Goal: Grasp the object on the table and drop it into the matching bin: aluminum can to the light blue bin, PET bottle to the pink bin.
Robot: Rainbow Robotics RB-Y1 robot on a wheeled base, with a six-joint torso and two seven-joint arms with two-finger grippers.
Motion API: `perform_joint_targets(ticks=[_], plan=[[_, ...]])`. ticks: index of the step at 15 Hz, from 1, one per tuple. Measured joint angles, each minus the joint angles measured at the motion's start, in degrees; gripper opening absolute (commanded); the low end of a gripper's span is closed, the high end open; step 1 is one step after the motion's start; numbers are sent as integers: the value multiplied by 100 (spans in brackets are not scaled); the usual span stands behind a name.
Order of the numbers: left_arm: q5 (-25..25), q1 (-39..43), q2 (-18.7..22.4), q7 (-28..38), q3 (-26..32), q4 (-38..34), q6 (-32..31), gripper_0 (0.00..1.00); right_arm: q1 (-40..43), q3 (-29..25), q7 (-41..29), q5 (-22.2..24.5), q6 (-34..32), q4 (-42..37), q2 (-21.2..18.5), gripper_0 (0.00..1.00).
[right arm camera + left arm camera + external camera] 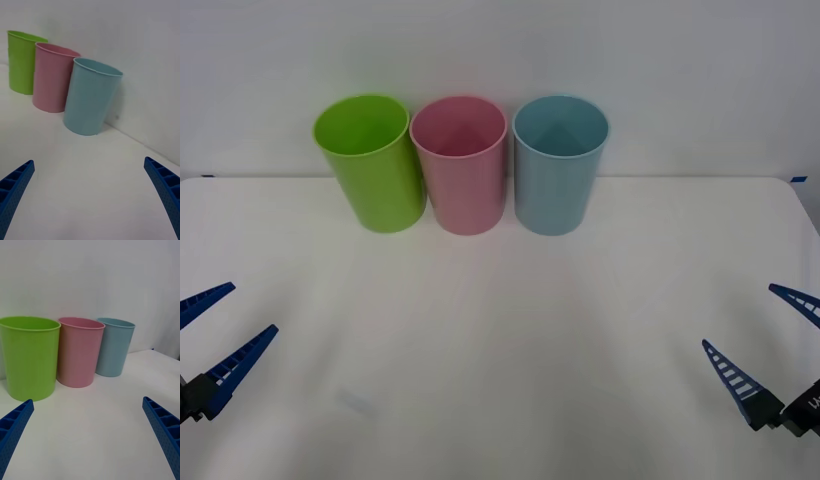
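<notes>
The light blue bin (558,185) (92,99) (113,348) stands at the back of the white table (500,340), rightmost in a row of cups. The pink bin (463,185) (52,78) (78,354) stands just left of it. The object, the aluminum can, is out of view, and so is the PET bottle. My left gripper (252,308) (87,400) hovers open at the table's left front, with nothing between its fingers. Open and empty too, my right gripper (737,315) (88,161) is at the right front.
A lime green bin (372,170) (29,360) (21,63) stands left of the pink one, nearly touching it. A pale wall rises right behind the bins. The tabletop between the grippers and the bins is bare white surface.
</notes>
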Motion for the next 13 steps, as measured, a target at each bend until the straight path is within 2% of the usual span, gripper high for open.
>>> perform_joint_targets(ticks=[5, 7, 13], plan=[[0, 0, 0, 0, 0, 0, 0, 100, -1137, -303, -39, 15, -1328, 1356, -174, 100], [0, 0, 0, 0, 0, 0, 0, 100, -1433, -294, -102, 18, -1450, 1666, -282, 100], [0, 0, 0, 0, 0, 0, 0, 100, -1485, -273, -194, 210, -1417, 1721, -306, 100]])
